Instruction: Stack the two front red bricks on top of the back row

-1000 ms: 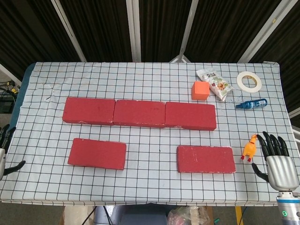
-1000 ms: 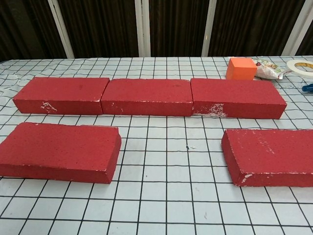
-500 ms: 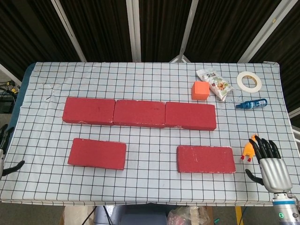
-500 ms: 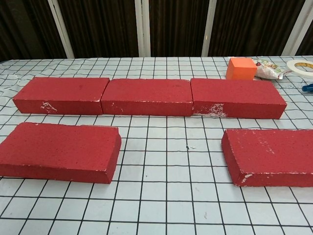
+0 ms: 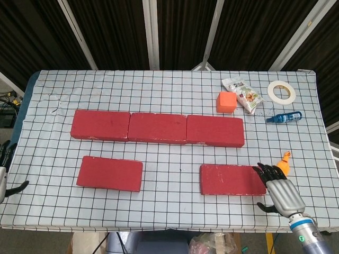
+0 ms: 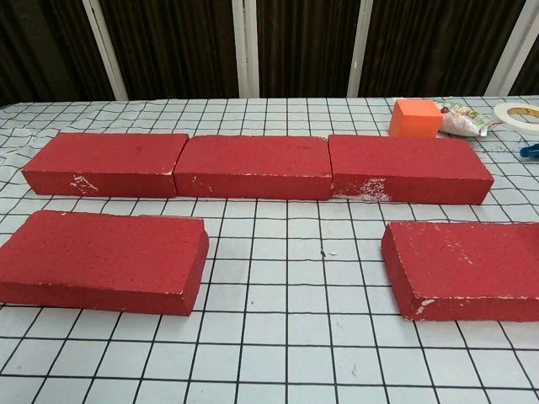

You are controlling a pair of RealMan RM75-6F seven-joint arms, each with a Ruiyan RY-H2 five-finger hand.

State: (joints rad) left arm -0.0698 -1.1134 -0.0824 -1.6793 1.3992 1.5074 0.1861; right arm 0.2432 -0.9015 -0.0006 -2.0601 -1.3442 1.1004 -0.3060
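Three red bricks form the back row point(image 5: 157, 127) point(image 6: 253, 167), laid end to end across the checked table. In front lie the front left brick point(image 5: 109, 173) point(image 6: 99, 260) and the front right brick point(image 5: 232, 179) point(image 6: 467, 269). My right hand point(image 5: 279, 190) is open at the right end of the front right brick, fingers spread, fingertips just reaching that end; contact is unclear. My left hand point(image 5: 5, 170) is open at the table's left edge, far from the bricks. Neither hand shows in the chest view.
An orange cube point(image 5: 226, 102) point(image 6: 414, 118), a snack packet point(image 5: 242, 94), a tape roll point(image 5: 281, 91) and a blue bottle point(image 5: 284, 117) lie at the back right. A yellow rubber chicken point(image 5: 284, 163) lies just beyond my right hand.
My right hand has moved left from the table's right edge to the right end of the front right brick, now partly covering the rubber chicken. The left hand and bricks stay put.
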